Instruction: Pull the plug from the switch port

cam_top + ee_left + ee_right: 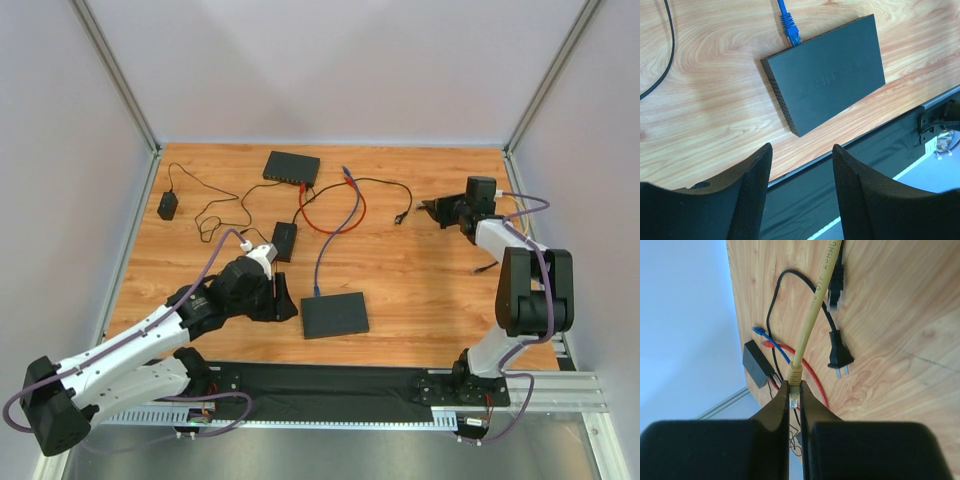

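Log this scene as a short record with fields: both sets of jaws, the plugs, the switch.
left jaws: open, empty, short of large switch
right jaws: shut on yellow plug
blue plug: at large switch's far edge, apparently seated
black power plug: loose on table

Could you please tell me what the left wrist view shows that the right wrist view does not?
Only left wrist: the black rectangular switch box with a blue network cable at its edge, and the left gripper, jaws open. Only right wrist: the right gripper, jaws shut on a yellow network cable's plug, and a black two-prong power plug. Both: the wooden tabletop and blue cable.
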### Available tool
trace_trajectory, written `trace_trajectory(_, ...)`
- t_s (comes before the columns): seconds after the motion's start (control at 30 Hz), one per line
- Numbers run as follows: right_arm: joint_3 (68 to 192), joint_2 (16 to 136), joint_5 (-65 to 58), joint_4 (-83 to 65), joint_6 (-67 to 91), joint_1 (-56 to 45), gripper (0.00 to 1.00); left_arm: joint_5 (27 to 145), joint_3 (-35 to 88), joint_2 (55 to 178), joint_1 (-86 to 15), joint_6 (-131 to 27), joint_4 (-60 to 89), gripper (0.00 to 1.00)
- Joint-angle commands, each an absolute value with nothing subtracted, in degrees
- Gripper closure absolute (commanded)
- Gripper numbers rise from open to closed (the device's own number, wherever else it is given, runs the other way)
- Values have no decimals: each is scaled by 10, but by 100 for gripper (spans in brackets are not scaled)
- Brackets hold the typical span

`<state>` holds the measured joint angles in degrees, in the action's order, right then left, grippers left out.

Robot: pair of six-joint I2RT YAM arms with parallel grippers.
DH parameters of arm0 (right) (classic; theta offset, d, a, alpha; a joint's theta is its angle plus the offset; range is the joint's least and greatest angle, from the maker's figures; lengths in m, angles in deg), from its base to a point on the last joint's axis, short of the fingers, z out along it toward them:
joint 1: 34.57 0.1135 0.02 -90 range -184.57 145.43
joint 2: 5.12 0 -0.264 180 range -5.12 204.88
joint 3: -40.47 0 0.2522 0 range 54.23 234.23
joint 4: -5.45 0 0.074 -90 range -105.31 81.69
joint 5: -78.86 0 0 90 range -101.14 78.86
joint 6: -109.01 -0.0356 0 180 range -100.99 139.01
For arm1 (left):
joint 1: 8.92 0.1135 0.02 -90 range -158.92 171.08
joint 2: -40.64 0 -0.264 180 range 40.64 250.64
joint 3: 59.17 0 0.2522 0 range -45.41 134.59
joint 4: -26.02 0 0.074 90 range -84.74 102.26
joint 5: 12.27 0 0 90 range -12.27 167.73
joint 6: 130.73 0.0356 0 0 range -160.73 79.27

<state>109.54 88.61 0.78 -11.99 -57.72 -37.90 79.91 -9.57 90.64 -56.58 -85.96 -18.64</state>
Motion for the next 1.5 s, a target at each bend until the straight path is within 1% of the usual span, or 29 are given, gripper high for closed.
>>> trace_trajectory(0.0, 1134, 920, 37, -54, -565, -390, 97, 794, -103, 887, -567, -870, -196, 40)
trace_trajectory(0.13, 1146, 972, 70, -33, -570, -399, 93, 791, -107, 881, -567, -871, -199, 40)
trace_trajectory(0.23, 1146, 996, 96, -11, -573, -404, 88, 791, -108, 884, -567, -871, -199, 40)
trace_trajectory(0.33, 1153, 1008, 110, -12, -554, -404, 79, 791, -107, 886, -567, -871, -197, 40)
trace_trajectory(0.43, 1152, 1003, 114, -18, -535, -405, 65, 792, -106, 890, -568, -870, -195, 40)
trace_trajectory(0.47, 1153, 1000, 114, -22, -520, -405, 56, 793, -107, 891, -567, -870, -193, 40)
trace_trajectory(0.57, 1164, 985, 124, -53, -492, -405, 50, 794, -105, 894, -568, -869, -191, 40)
trace_trajectory(0.63, 1162, 958, 129, -75, -458, -404, 47, 792, -104, 898, -567, -867, -191, 40)
trace_trajectory(0.67, 1155, 946, 128, -81, -443, -404, 43, 792, -105, 899, -568, -866, -189, 40)
trace_trajectory(0.73, 1143, 907, 125, -125, -407, -404, 42, 793, -105, 905, -567, -864, -188, 40)
trace_trajectory(0.8, 1122, 881, 119, -151, -387, -404, 37, 793, -105, 912, -567, -863, -182, 40)
trace_trajectory(0.97, 1084, 801, 105, -216, -292, -404, 36, 798, -103, 926, -568, -862, -167, 40)
trace_trajectory(1.03, 1077, 769, 75, -245, -265, -403, 35, 803, -101, 934, -567, -860, -164, 40)
trace_trajectory(1.07, 1079, 762, 59, -260, -235, -403, 30, 803, -100, 936, -568, -860, -163, 40)
trace_trajectory(1.1, 1085, 752, 28, -272, -223, -404, 28, 805, -100, 939, -567, -860, -162, 40)
trace_trajectory(1.17, 1097, 747, 13, -307, -178, -404, 28, 805, -103, 937, -567, -862, -158, 40)
trace_trajectory(1.33, 1078, 709, 84, -299, -114, -380, 28, 803, -113, 928, -567, -866, -156, 40)
trace_trajectory(1.43, 1061, 691, 136, -284, -94, -348, 28, 804, -120, 925, -567, -869, -149, 40)
trace_trajectory(1.47, 1054, 689, 146, -283, -90, -314, 28, 805, -123, 925, -568, -872, -143, 40)
